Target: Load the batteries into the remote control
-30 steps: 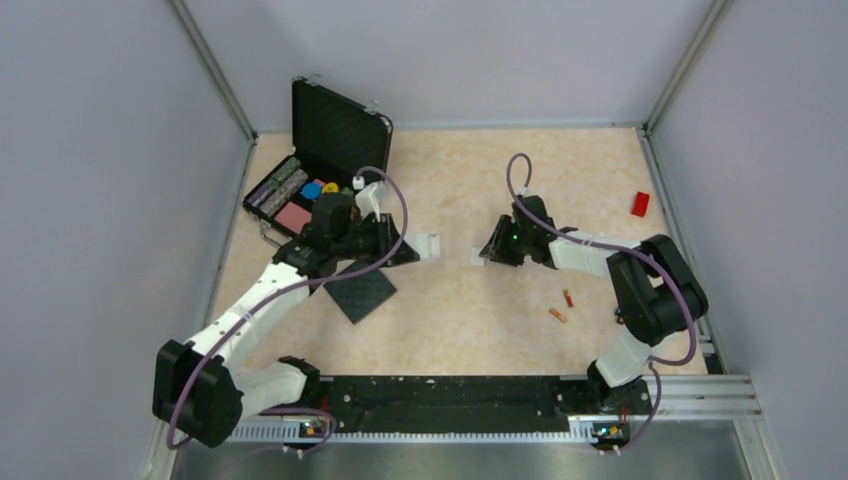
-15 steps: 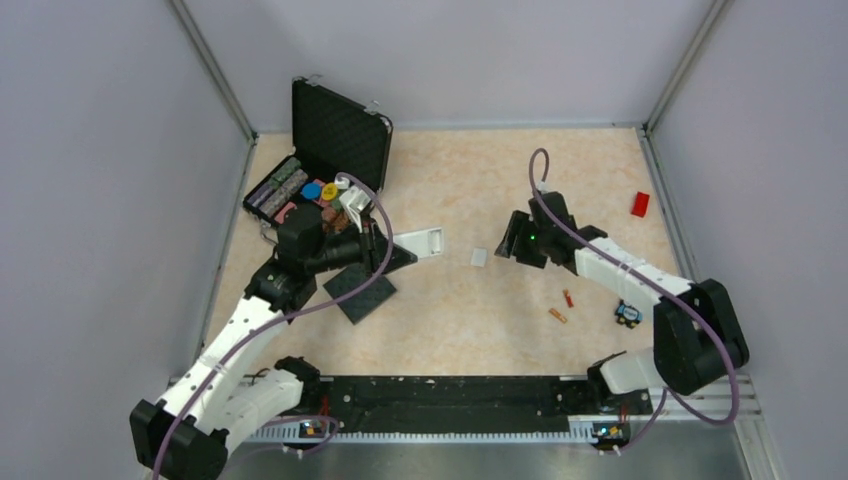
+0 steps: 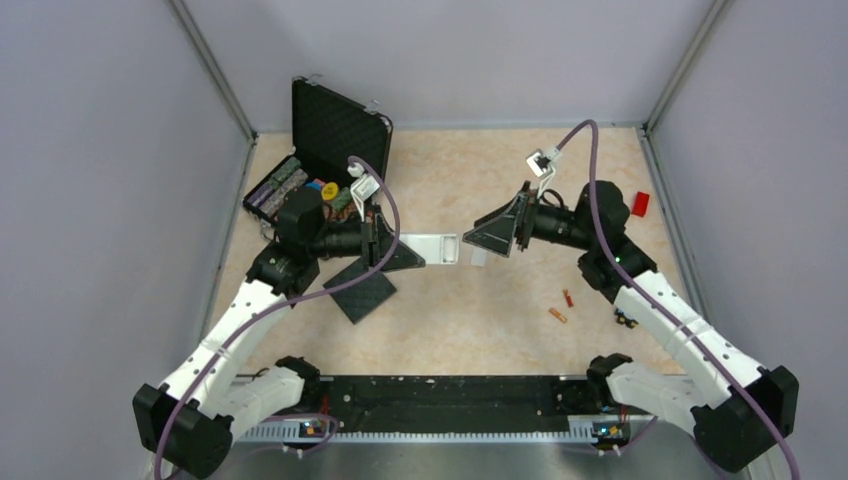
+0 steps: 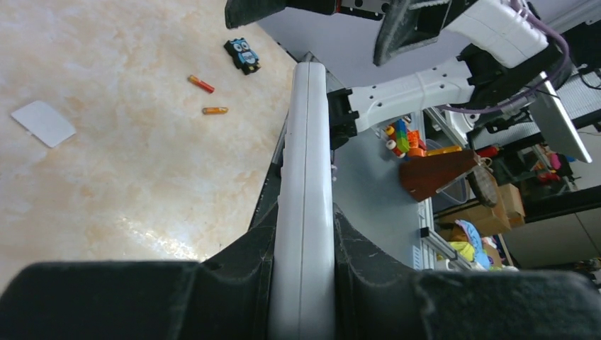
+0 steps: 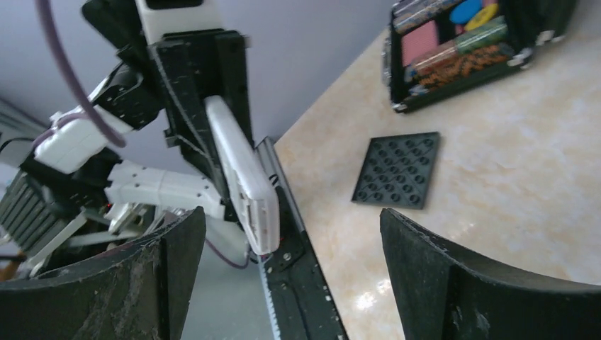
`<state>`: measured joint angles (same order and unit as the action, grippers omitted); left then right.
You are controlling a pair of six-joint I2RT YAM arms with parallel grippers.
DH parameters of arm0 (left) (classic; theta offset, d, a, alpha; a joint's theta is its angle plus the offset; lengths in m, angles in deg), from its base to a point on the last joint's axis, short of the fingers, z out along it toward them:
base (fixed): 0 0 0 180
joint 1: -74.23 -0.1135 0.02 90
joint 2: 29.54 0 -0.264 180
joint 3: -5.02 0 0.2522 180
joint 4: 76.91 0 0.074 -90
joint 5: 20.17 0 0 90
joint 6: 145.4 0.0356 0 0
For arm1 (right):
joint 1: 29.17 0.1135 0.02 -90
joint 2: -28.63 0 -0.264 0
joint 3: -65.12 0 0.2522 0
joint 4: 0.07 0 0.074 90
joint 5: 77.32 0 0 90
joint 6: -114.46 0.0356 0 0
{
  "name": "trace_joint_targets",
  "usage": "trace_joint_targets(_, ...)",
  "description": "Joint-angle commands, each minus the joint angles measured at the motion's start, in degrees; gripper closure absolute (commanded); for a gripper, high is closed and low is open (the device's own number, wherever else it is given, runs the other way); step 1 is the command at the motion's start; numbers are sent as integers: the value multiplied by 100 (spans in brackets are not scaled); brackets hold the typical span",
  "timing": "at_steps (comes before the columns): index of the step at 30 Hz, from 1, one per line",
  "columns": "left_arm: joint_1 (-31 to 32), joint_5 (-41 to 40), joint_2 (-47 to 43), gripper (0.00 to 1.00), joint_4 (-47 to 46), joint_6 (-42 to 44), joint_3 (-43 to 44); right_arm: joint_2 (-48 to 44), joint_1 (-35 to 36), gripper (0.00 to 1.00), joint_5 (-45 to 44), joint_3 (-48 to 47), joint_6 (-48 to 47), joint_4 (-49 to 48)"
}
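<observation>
Remote control (image 3: 428,247) held clear of the table by the left pincer; right pincer open, facing it.
Against a second ago, the right pincer (image 3: 492,236) has risen from the table (image 3: 450,170) beside the small white flat piece (image 3: 479,257) and turned toward the left arm. Its jaws have gone from narrow to wide and grip nothing. The left pincer (image 3: 398,254) has swung the remote level, its far end near the right pincer but apart from it. The left wrist view shows the remote edge-on only, its near end buried between the fingers; no battery slot can be made out. The left pincer is clamped on the remote's body. Both batteries (image 3: 568,298) lie on the table by the right arm, well apart from the remote.
</observation>
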<state>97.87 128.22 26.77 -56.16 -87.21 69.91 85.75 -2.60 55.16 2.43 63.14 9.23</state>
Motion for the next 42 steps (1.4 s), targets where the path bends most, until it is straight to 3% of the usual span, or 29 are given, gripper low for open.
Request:
trace_joint_targets(1,-26,558,-38,100,-654,-510,257,257,500,12,219,-341,185,-593)
trace_joint_targets(6,-26,447,-118,100,-1002,-785,220,480,829,29,234,-258,621,-1273)
trace_joint_targets(12,-27,341,-211,100,-1802,-1542,-41,494,903,63,140,8,1373,-2117)
trace_joint_targets(16,-30,121,-288,88,-2566,-2164,-236,481,954,86,-144,141,1831,-2587)
trace_joint_targets(18,-26,-149,-337,71,-2610,-2316,-251,432,964,92,-417,211,1945,-2632)
trace_joint_targets(20,-30,-455,-421,60,-2722,-2482,-296,357,965,99,-748,303,2043,-2641)
trace_joint_targets(27,2,-1935,-875,44,-3455,-3352,-840,184,966,100,-1411,596,2369,-2992)
trace_joint_targets(38,519,-3642,-937,43,-4419,-3841,-1594,389,1082,100,-1664,737,2752,-3527)
trace_joint_targets(42,709,-3837,-727,43,-4526,-3753,-1498,538,1185,100,-1641,694,2744,-3587)
